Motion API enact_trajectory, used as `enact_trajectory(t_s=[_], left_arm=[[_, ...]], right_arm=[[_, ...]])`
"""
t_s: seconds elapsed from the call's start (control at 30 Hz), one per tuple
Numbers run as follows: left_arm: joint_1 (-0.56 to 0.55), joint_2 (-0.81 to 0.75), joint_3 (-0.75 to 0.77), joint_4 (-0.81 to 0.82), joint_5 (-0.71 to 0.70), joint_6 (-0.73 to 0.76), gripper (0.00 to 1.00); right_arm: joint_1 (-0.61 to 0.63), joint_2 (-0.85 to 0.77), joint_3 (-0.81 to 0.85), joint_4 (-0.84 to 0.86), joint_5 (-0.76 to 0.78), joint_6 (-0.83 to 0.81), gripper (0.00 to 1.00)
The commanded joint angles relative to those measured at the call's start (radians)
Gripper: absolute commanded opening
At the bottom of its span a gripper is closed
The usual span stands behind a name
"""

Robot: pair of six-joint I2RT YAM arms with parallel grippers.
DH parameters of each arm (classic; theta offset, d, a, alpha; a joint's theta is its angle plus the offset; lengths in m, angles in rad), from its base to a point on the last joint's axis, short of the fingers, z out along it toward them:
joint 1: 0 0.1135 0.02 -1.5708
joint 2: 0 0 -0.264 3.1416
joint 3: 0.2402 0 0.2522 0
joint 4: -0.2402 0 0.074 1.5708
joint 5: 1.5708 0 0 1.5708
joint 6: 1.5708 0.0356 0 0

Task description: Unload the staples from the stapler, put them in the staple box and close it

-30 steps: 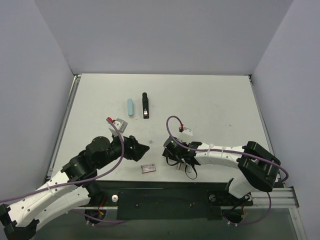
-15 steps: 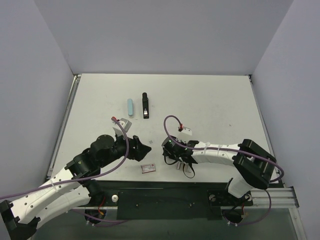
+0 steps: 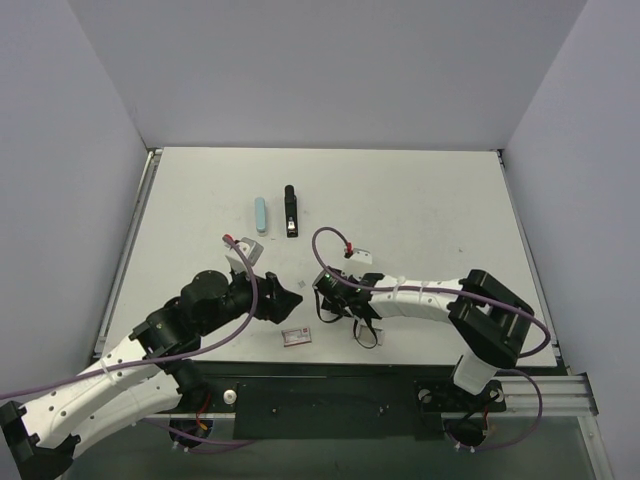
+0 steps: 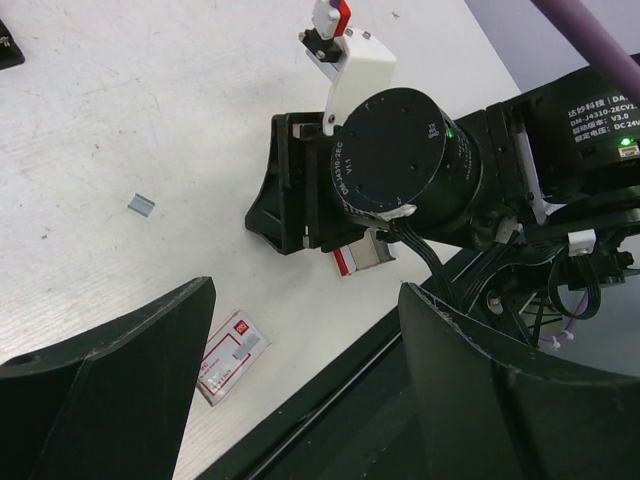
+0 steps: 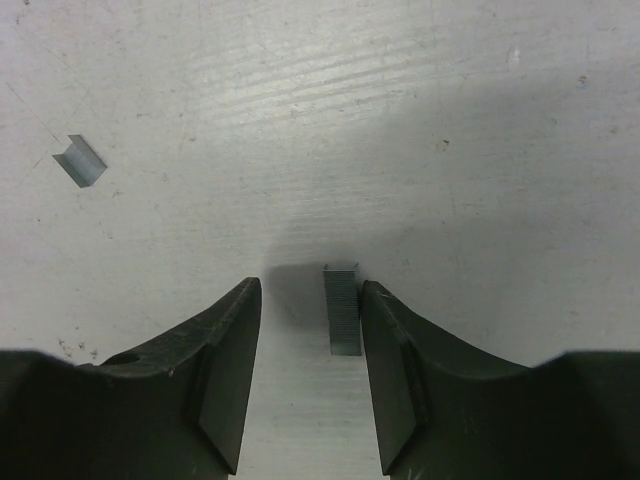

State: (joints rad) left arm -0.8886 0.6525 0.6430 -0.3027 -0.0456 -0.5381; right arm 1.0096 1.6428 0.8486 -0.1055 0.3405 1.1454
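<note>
The staple strip [image 5: 343,308], by the table's [image 5: 300,100] near edge, looks light and brittle; pinch its long sides. Right gripper [image 5: 305,300] straddles it half open, unclamped; left gripper [image 4: 305,290] gapes empty.

One stapler [image 3: 290,210], one pale blue bar [image 3: 260,214], two staple boxes [image 3: 296,336], one staple strip [image 5: 342,308], one staple fragment [image 5: 80,160].

Enclosed on three sides by plain, pale lavender-grey walls: back wall [image 3: 330,70], left wall [image 3: 60,200], right wall [image 3: 590,180], meeting in clean corners. Between them a white table [image 3: 430,200], matte, with faint scuffs and streaks in the right wrist view. Along its left edge a metal rail [image 3: 126,255]; along the near edge a black plate [image 3: 330,395]. Lit softly and evenly from above, with only weak shadows.
</note>
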Motion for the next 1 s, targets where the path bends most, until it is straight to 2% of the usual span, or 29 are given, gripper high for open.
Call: enact_trajectory(t_s=[0.0, 0.27, 0.7, 0.9, 0.97], left_arm=[[-0.004, -0.019, -0.014, 0.025, 0.004, 0.009, 0.85], [-0.003, -0.054, -0.016, -0.007, -0.010, 0.007, 0.85], [-0.003, -0.068, -0.012, -0.024, -0.017, 0.003, 0.85], [-0.003, -0.068, -0.016, -0.019, -0.016, -0.005, 0.85], [-0.003, -0.065, -0.014, -0.018, -0.016, -0.007, 0.85]], right_arm=[[0.006, 0.052, 0.053, -0.072, 0.017, -0.064, 0.40], [0.021, 0.126, 0.072, -0.062, -0.017, -0.142, 0.31], [0.046, 0.137, 0.044, -0.034, -0.031, -0.234, 0.30], [0.044, 0.134, 0.027, -0.022, -0.044, -0.260, 0.21], [0.047, 0.134, 0.021, -0.016, -0.049, -0.262, 0.21]])
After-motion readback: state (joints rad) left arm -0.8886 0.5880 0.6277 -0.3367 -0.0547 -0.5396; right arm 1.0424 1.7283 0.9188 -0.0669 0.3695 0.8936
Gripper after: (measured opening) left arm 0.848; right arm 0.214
